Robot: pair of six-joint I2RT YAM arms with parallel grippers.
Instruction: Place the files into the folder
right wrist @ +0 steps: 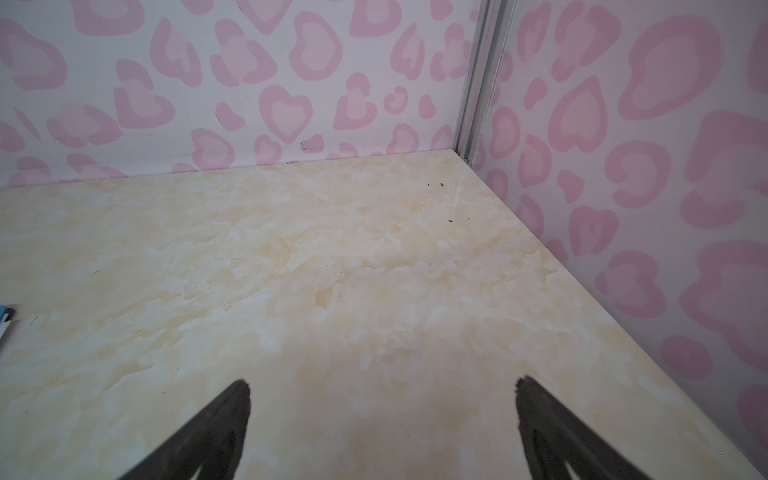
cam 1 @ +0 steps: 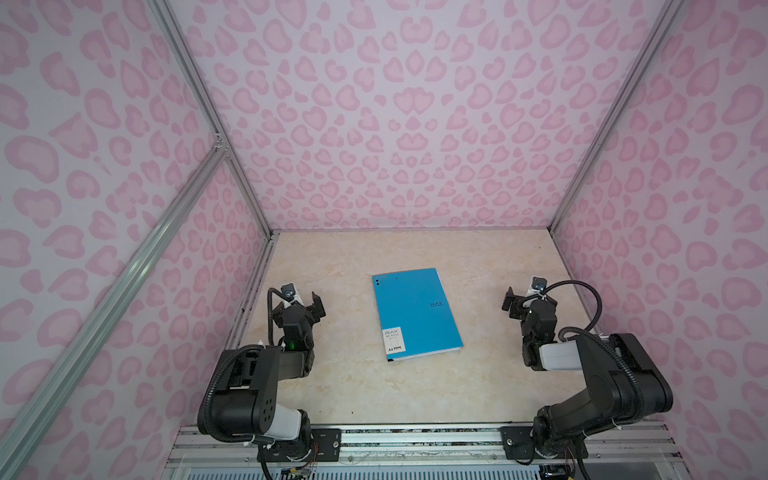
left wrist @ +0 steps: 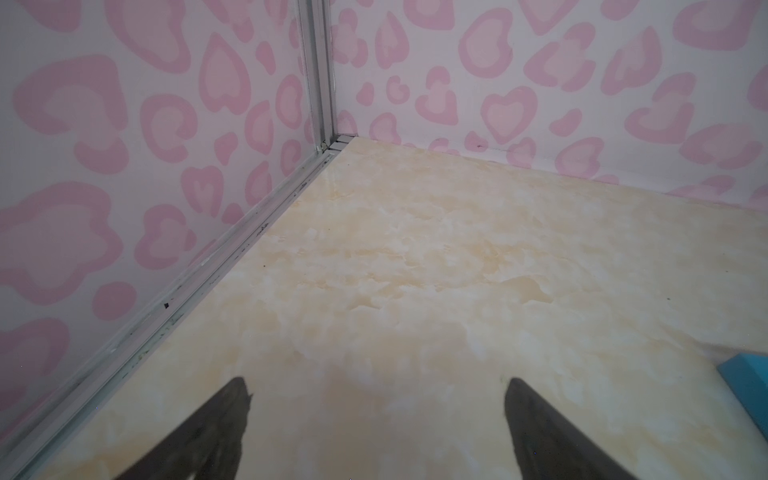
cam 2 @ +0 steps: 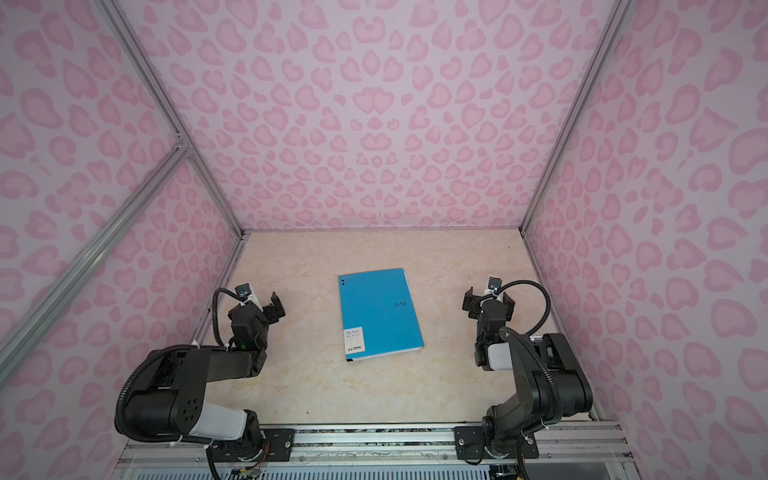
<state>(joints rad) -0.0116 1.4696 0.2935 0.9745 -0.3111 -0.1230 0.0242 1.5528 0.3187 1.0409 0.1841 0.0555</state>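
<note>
Enclosure: walls (cam 1: 415,124) on three sides, white with pink heart blotches, held in aluminium framing.

Table (cam 1: 415,395): beige marbled top, with a metal rail (cam 1: 415,436) along the near edge carrying both arm bases.

Left arm (cam 1: 249,386) is folded at the left side and right arm (cam 1: 615,374) at the right, each well apart from the centre.

Folder (cam 1: 415,311) lies closed and flat, blue cover up, about mid-table between the arms and turned slightly off square; both top views show it (cam 2: 378,311). Nothing touches it. One blue corner (left wrist: 748,374) sits at the edge of the left wrist view, and a sliver (right wrist: 6,316) shows in the right wrist view.

Left gripper (cam 1: 301,305): jaws spread wide, nothing between them; the wrist view (left wrist: 378,386) shows bare table between the two dark fingertips.

Right gripper (cam 1: 530,301): likewise wide apart and empty, with bare table between the tips (right wrist: 382,384).

White label (cam 1: 392,341) sits at the cover's near left corner, marked A4.

Small logo (cam 1: 436,304) is towards the cover's right edge.

Files (cam 1: 432,353): visible only as a thin white strip along the folder's near edge, under the cover.
</note>
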